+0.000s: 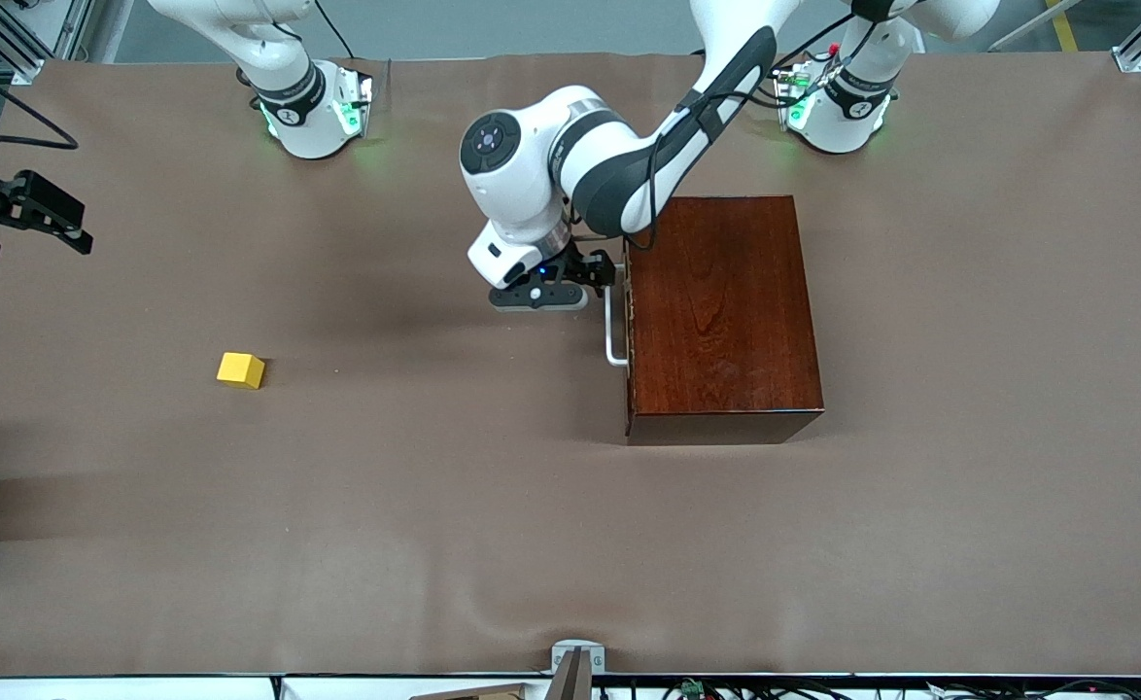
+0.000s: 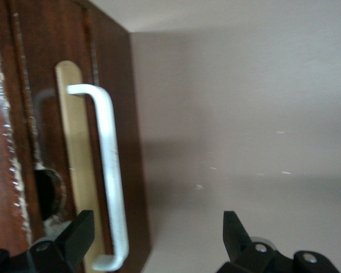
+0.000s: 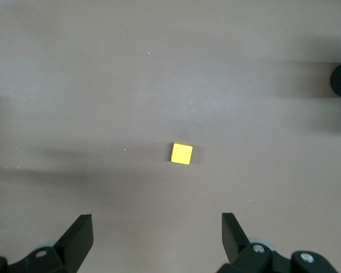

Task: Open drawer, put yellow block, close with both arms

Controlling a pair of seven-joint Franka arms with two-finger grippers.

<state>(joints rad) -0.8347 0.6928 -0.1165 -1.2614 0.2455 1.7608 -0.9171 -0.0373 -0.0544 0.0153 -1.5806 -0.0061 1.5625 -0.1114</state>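
The drawer (image 1: 628, 321) sits shut in the dark box (image 1: 721, 316), its white handle (image 1: 613, 326) facing the right arm's end of the table, and the yellow block (image 1: 241, 369) lies on the bare table (image 1: 570, 525) well apart from the box, toward that same end and a little nearer the front camera. The left gripper (image 1: 598, 275) hovers just in front of the handle with its fingers spread; in the left wrist view the handle (image 2: 109, 170) stands close to one finger (image 2: 79, 233) rather than centred between the two, so closing now could clip the bar's edge or slip off it. A pull that is not straight along the drawer's travel could drag or twist the whole box instead of opening it, since nothing is seen holding the box down. The right gripper (image 1: 21, 209) waits high over the table's edge at its own end, fingers spread and empty, with the block (image 3: 181, 153) ahead of it in its wrist view; a small cube like that may skid or tip if one finger touches first, and a drawer opened too little would leave scant room to drop it in
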